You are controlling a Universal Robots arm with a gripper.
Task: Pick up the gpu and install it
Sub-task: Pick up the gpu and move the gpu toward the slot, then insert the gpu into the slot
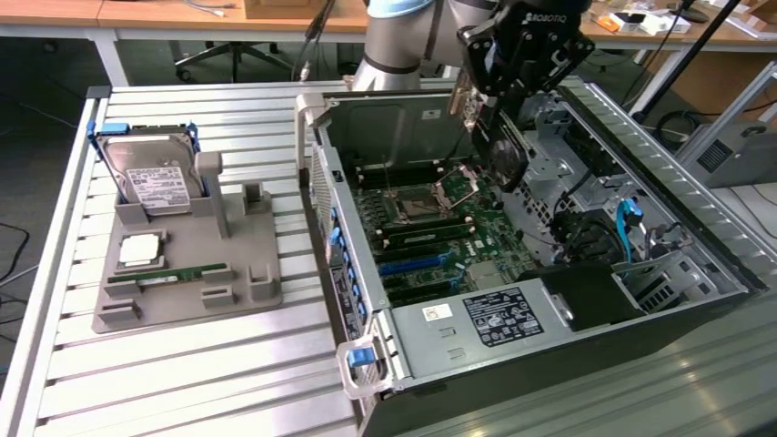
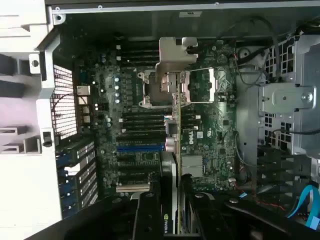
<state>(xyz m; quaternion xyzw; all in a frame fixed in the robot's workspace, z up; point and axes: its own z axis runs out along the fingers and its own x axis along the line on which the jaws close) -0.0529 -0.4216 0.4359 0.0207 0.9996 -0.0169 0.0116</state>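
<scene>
My gripper [image 1: 492,91] hangs over the far end of the open computer case [image 1: 680,237], shut on the gpu [image 1: 503,153]. The gpu is a thin dark card held on edge and pointing down toward the motherboard [image 1: 425,218]. In the wrist view the gpu [image 2: 176,145] shows edge-on between the two black fingers [image 2: 147,215], with its silver end bracket [image 2: 175,52] at the far end. It floats above the motherboard [image 2: 130,115] and its row of expansion slots [image 2: 140,147], apart from them.
A grey fixture [image 1: 249,282] on the slatted table at the exterior view's left carries a hard drive [image 1: 152,177], a RAM stick [image 1: 182,273] and a CPU [image 1: 140,248]. Inside the case are the power supply [image 1: 510,314], drive cages [image 1: 577,146] and blue cables [image 1: 628,223].
</scene>
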